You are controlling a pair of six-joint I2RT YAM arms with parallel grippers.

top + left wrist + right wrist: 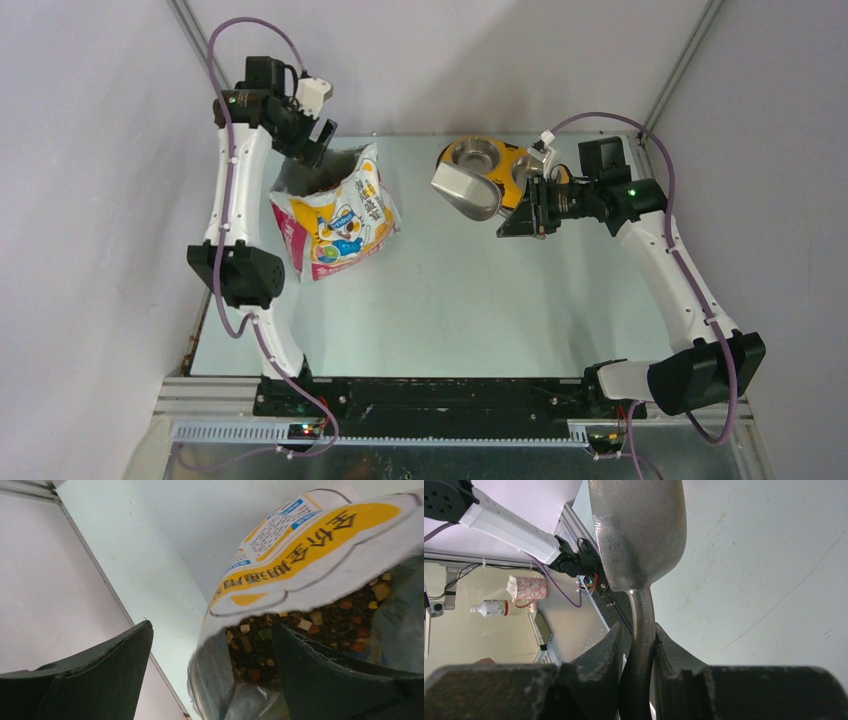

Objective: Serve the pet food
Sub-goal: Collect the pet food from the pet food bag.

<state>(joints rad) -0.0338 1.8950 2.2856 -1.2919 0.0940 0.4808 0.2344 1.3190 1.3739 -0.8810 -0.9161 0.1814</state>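
**Inspector:** Overhead view: surface and room?

**Assistant:** Pale green table (pixel 470 300), with plain grey walls left, back and right. A cat-printed bag (pixel 340 215) stands far left with its mouth open. The left gripper (pixel 318 145) is just above its rim. The right gripper (pixel 522 208) holds a metal scoop (pixel 468 190), which overlaps the yellow double-bowl feeder (pixel 518 158).

**Inspector:** Left wrist?

**Assistant:** Fingers spread wide, gripping nothing. Seen clearly only here: the pet food (pixel 310 625), mixed brown and tan kibble, lying inside the bag.

**Inspector:** Right wrist?

**Assistant:** Jaws pinch the scoop's handle. Seen only here: a pink mug (pixel 526 587) and a bottle (pixel 489 608) beyond the table edge.
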